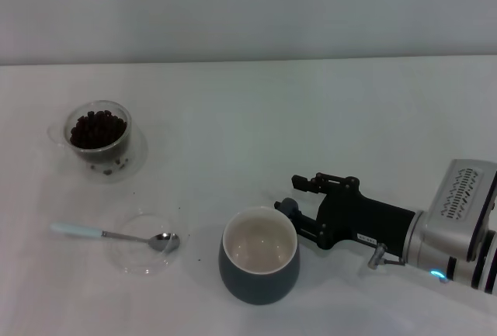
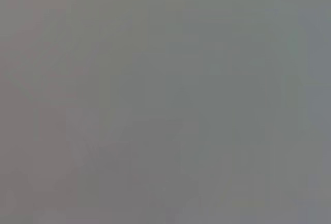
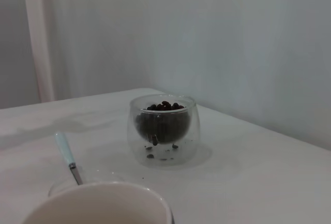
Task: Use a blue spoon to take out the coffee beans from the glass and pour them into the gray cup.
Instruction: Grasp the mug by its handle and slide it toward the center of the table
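We found the right gripper (image 1: 293,195) low over the table (image 1: 326,111), its jaws apart and empty, just beside the gray cup (image 1: 258,266). The blue spoon (image 1: 109,234) lay with its bowl in a shallow clear dish (image 1: 143,244) near the cup. The glass (image 1: 99,136) of coffee beans (image 1: 97,128) stood well apart, stray beans scattered nearby. We read no writing.

No readable text or labels anywhere.
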Robot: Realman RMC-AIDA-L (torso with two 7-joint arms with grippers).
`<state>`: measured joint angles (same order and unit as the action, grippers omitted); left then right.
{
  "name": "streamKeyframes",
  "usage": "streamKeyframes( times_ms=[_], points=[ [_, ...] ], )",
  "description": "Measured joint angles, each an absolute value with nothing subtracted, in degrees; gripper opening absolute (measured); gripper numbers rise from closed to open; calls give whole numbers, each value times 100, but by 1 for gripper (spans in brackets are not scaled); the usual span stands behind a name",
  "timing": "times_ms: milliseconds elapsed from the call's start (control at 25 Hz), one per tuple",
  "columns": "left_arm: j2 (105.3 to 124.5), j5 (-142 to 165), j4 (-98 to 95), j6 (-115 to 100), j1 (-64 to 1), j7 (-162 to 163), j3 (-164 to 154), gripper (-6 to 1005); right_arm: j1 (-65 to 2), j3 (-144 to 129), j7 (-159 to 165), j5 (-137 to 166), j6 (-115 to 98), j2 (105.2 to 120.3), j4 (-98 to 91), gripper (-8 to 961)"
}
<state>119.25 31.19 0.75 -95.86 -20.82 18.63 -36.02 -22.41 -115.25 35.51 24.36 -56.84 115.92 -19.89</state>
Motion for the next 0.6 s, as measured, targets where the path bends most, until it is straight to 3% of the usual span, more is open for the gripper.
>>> streamKeyframes(
  times_ms=[600],
  points=[
    [11921,3120,44,-9584,-2048,1863,-3592,889,-2177,-11672,3520,2515,-5845,11546,-2003,545]
  ],
)
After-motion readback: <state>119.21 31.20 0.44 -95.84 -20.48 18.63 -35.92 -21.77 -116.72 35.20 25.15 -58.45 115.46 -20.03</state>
